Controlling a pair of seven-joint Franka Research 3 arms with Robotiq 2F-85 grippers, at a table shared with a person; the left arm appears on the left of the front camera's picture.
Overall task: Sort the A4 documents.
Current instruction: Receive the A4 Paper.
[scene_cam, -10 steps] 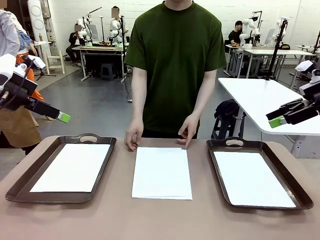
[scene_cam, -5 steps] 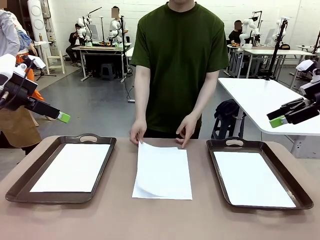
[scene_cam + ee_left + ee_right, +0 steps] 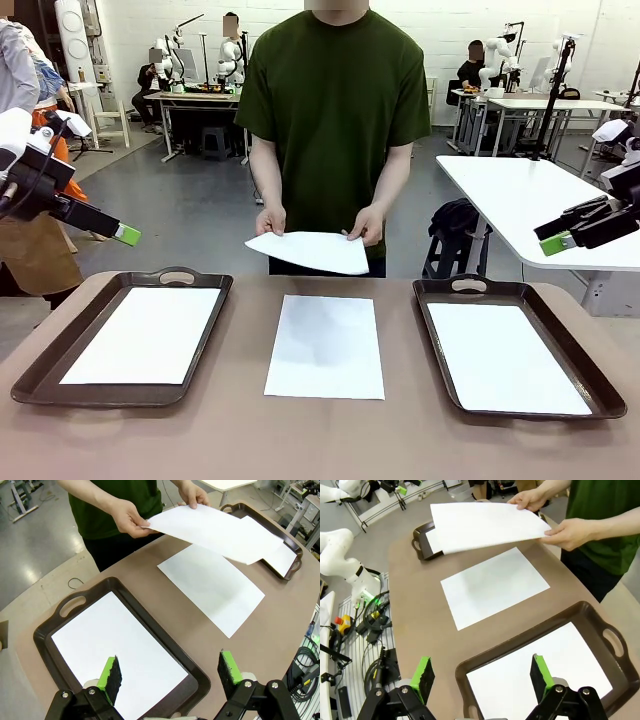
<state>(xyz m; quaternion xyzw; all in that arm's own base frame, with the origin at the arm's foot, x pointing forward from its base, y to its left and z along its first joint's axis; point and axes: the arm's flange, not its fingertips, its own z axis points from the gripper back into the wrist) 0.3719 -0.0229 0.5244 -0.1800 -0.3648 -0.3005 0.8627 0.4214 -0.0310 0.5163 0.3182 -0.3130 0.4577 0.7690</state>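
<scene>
Over the table's left end, the left black two-finger gripper with green pads [image 3: 126,235] hangs high and off the edge. The left wrist view shows its fingers [image 3: 111,676] spread apart with nothing between them. Below it, by the left edge, the left dark brown handled tray [image 3: 178,277] holds a plain white A4 sheet [image 3: 145,335] lying flat and square inside the rim.

In the middle of the brown table [image 3: 320,440] a second white A4 sheet [image 3: 325,345] lies flat between the trays, touching neither. Above the far edge the person holds a third white sheet [image 3: 310,251] off the table, right hand [image 3: 270,222] on one corner and left hand [image 3: 368,224] on the other, and its free end sags a little.

By the right edge, the right dark brown tray [image 3: 470,285] carries its own white sheet [image 3: 505,357]. The right gripper [image 3: 555,243] hovers well off that side, jaws likewise apart and empty.

I judge the lifted sheet is being checked or offered for a tray. If an arm takes it, it should pinch a free edge away from the person's fingers. The paper should be kept level so it does not fold, then laid squarely on the sheet already in that tray. The other arm should hold clear.
</scene>
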